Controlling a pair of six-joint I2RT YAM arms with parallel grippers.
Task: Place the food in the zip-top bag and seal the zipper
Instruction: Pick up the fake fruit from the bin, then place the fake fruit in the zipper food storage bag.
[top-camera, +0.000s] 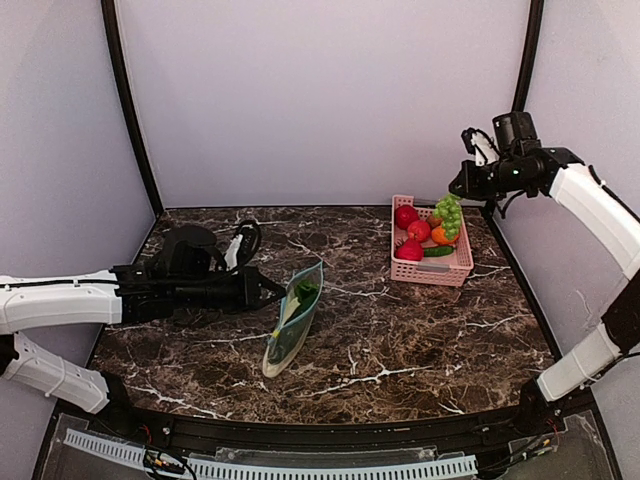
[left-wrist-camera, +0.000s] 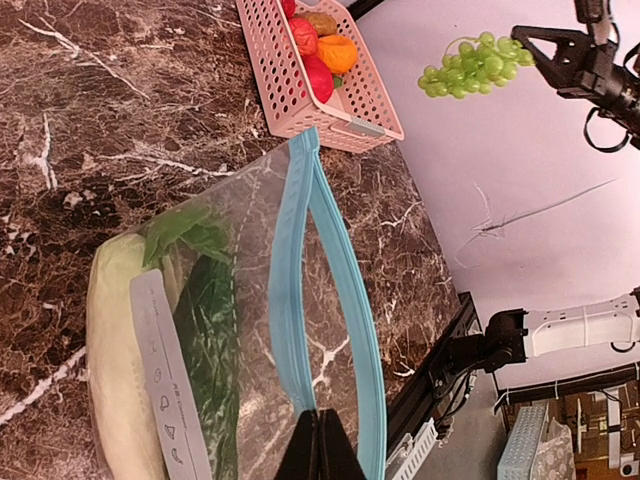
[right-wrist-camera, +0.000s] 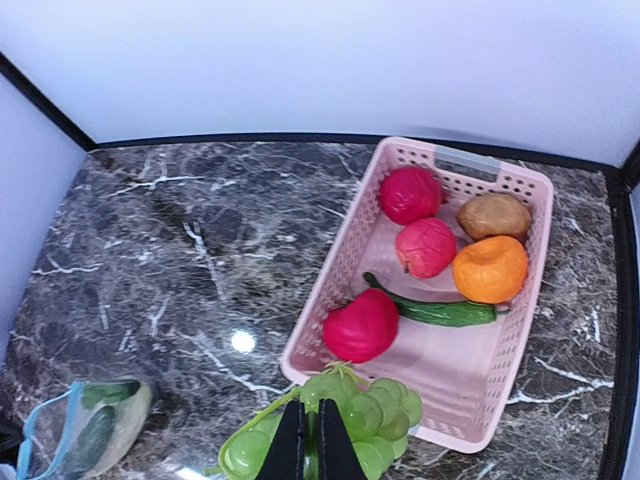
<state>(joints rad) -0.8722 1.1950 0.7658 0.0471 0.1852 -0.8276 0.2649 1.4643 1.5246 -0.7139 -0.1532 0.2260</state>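
Pale gourd (left-wrist-camera: 115, 350) and leafy vegetable (left-wrist-camera: 185, 235) lie in the zip-top bag (left-wrist-camera: 240, 300) (left hand (left-wrist-camera: 320, 445) pinching its unsealed zipper (left-wrist-camera: 285, 300)), while the right hand (right-wrist-camera: 305, 440) pinches the grapes (right-wrist-camera: 360, 410); the pepper (right-wrist-camera: 440, 313) waits.

The setting was a laboratory robot test cell: white panel walls (top-camera: 320, 90), black frame posts (top-camera: 129, 100), marble-patterned tabletop (top-camera: 420, 340).

Left hand (left-wrist-camera: 320, 445) low, right hand (right-wrist-camera: 305, 440) high, both closed.

zip-top bag (top-camera: 293, 325) mouth gaping; basket (top-camera: 430, 271) well apart, open tabletop (top-camera: 420, 340) between.
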